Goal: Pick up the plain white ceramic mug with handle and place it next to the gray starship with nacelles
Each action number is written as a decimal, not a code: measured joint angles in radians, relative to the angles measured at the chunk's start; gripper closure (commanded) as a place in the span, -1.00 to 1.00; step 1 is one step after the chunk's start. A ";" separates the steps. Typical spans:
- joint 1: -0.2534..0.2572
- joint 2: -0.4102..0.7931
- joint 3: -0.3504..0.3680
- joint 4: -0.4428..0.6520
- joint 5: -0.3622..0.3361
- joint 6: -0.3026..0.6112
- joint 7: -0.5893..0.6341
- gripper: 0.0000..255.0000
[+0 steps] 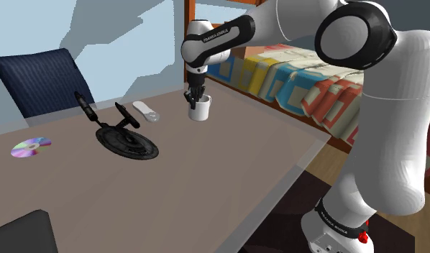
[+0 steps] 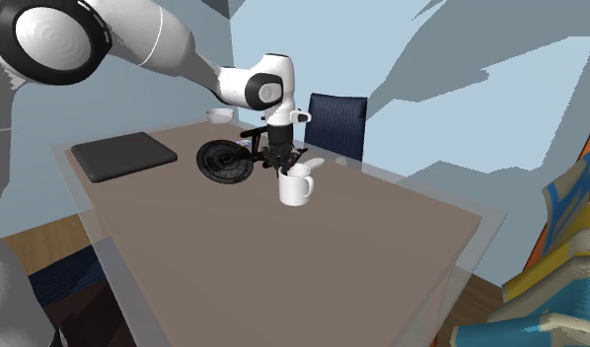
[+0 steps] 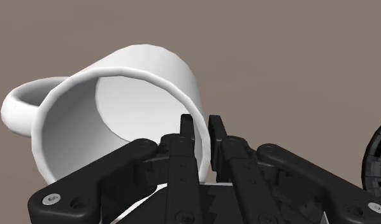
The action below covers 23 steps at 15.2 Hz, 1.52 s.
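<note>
Since the jaws stand clamped on the wall of the white mug (image 3: 144, 63), with one of the fingers (image 3: 185, 137) inside the rim and the other outside it, the grasp is judged complete and the step in hand is the lift and carry. The mug stands upright near the far side of the brown tabletop (image 1: 228, 180), directly beneath the jaws, its axis vertical. Whether its base is clear of the surface cannot be told. In the wrist view the handle (image 3: 20, 105) lies on the side of the mug opposite the clamped wall. The governing relation is the bearing of the dark starship model (image 1: 126, 138) from the jaws. In the shoulder view it lies to the left of the mug and nearer the camera, apart from it. In the second exterior view it lies to the left of the mug and beyond it. The model's long axis runs from its round saucer back to the nacelles, which point toward the blue chair (image 1: 44, 79). A white remote (image 1: 145, 112) lies between the mug and the nacelle end. The carry is therefore judged to call for travel toward the shoulder view's left, ending on bare tabletop beside the saucer and clear of the remote. A rim grasp may let the mug pivot, so a level, slow transfer is advised.
</note>
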 measured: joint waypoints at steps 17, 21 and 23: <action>-0.001 0.011 0.001 -0.014 0.003 0.025 -0.003 -1.00; 0.001 -0.026 -0.003 0.032 -0.007 -0.055 0.003 -1.00; 0.001 -0.030 -0.003 0.037 -0.008 -0.064 0.005 -1.00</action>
